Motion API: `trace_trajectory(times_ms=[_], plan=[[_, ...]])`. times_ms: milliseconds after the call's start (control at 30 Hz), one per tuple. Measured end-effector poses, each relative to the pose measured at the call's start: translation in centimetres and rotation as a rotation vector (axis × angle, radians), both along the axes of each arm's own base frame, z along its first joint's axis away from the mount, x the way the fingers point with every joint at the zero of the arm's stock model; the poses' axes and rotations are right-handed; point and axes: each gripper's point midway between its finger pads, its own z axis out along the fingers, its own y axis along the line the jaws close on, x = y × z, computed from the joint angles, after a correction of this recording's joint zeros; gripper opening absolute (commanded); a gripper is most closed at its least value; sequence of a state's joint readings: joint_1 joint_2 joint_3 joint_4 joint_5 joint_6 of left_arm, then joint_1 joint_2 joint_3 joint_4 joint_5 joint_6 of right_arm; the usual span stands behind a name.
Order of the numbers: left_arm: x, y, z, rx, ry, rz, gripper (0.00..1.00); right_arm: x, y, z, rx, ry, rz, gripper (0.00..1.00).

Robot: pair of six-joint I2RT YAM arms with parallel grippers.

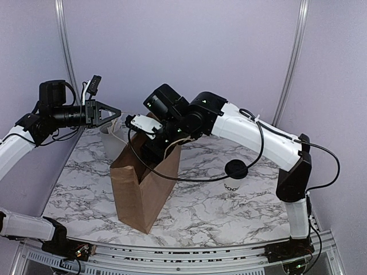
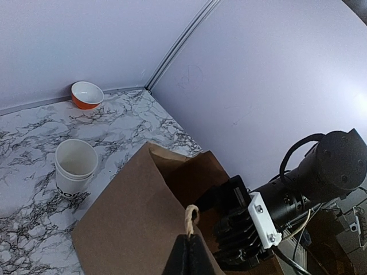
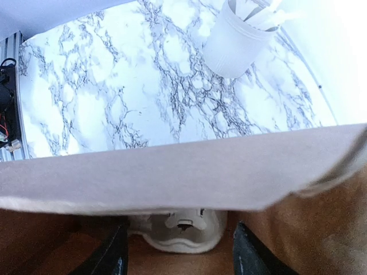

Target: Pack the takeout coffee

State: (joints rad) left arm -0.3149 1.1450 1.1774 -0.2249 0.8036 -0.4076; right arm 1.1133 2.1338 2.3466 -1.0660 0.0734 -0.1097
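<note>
Marble-patterned table [image 1: 229,213] carries a brown paper bag [image 1: 140,192] standing upright with its mouth open. The takeout coffee [image 1: 235,169] stands outside it on the table, to the right of the bag and beneath the right forearm, black lid on. Left tool [image 1: 116,113] is closed on the bag's cord handle [image 2: 191,216] above the bag's left rim, while the right tool [image 3: 180,258] sits inside the bag with its fingers [image 3: 113,255] spread apart, gripping nothing, a white object [image 3: 183,232] lying below between them.
</note>
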Motion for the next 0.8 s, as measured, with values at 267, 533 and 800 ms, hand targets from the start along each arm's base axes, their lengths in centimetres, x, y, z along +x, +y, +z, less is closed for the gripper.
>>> trace_trajectory(times_ms=[267,533,800], plan=[[-0.1,0.0,0.3,-0.001,-0.002,0.0,0.02,0.4,0.2,0.4,0.024,-0.008,-0.026,0.6],[-0.1,0.0,0.5,-0.002,-0.005,0.0,0.02,0.7,0.8,2.1,0.088,-0.028,-0.042,0.61],[-0.2,0.0,0.8,-0.009,-0.004,-0.004,0.02,0.9,0.3,8.4,0.26,-0.099,-0.065,0.68]])
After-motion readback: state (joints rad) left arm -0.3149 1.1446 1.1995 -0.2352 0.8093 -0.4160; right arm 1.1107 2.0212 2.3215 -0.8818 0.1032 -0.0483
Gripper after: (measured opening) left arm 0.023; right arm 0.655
